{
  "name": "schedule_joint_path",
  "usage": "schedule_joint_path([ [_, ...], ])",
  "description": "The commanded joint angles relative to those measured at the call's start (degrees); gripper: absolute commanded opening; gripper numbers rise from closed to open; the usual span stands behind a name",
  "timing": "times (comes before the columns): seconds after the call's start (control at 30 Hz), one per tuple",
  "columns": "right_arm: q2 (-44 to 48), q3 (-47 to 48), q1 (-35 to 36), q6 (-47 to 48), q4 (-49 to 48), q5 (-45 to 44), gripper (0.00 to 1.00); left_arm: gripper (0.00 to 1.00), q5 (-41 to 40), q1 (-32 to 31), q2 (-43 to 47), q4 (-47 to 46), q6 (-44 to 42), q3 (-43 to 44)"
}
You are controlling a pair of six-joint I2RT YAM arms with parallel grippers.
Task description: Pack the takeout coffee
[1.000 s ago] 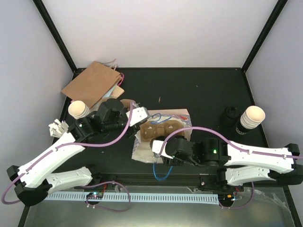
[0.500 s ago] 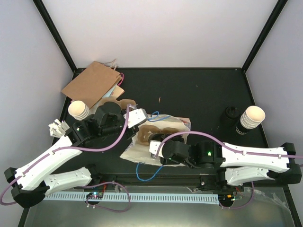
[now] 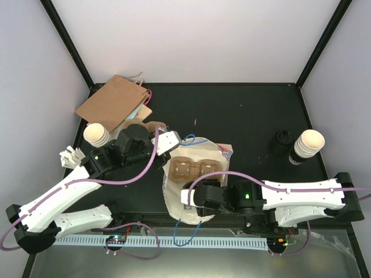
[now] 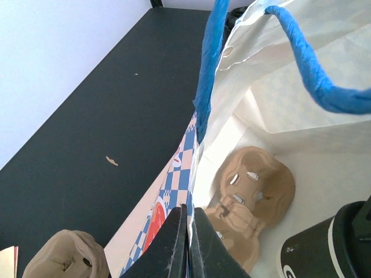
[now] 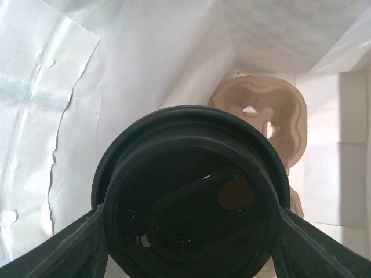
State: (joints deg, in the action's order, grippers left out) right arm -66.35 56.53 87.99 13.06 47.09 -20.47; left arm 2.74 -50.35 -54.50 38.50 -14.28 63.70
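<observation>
The blue-and-white checked paper bag stands open in the middle of the table, with a brown cup carrier inside. My left gripper is shut on the bag's rim beside its blue handle; the pinch shows in the left wrist view. My right gripper is inside the bag's near end, shut on a takeout coffee cup. Its black lid fills the right wrist view between my fingers, with the carrier just beyond. The lid also shows in the left wrist view.
A flat brown paper bag lies at the back left, a second carrier by it. Stacks of lidless cups stand at the left and right, with black lids next to the right stack.
The bag has swung and opened toward the near edge. My right gripper with the cup has moved left and nearer, into the bag. My left gripper has kept its hold on the rim.
</observation>
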Motion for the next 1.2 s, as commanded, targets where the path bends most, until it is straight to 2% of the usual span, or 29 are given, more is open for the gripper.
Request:
schedule_joint_path([
  [0.0, -0.4, 0.1, 1.9, -2.3, 1.8, 3.3, 0.57, 0.02, -0.7, -0.3, -0.1, -1.7, 1.0, 2.5],
  [0.07, -0.6, 0.2, 2.4, -3.2, 2.0, 1.0, 0.57, 0.02, 1.5, -0.3, 0.4, -1.6, 0.5, 2.3],
  [0.23, -0.6, 1.0, 2.3, -3.7, 1.1, -11.5, 0.58, 0.01, 9.0, -0.4, 1.9, -1.3, -0.1, 1.0],
  [0.3, -0.8, 1.3, 2.3, -3.3, 0.6, -13.5, 0.58, 0.01, 10.3, -0.5, 2.2, -1.2, -0.1, 0.5],
  [0.53, -3.6, 0.4, 2.3, -2.9, 0.2, -14.8, 0.59, 0.02, 10.8, -1.0, 3.1, -1.0, 0.2, -0.7],
  [0.73, -5.1, -2.1, 2.3, -2.3, 0.7, -11.7, 0.59, 0.02, 10.5, -1.3, 3.1, -0.4, 0.3, -1.2],
  [1.17, -7.5, -7.8, 2.2, 1.5, -8.5, -22.9, 0.59, 0.02, 15.8, -1.4, 0.9, 0.6, 1.2, -0.9],
])
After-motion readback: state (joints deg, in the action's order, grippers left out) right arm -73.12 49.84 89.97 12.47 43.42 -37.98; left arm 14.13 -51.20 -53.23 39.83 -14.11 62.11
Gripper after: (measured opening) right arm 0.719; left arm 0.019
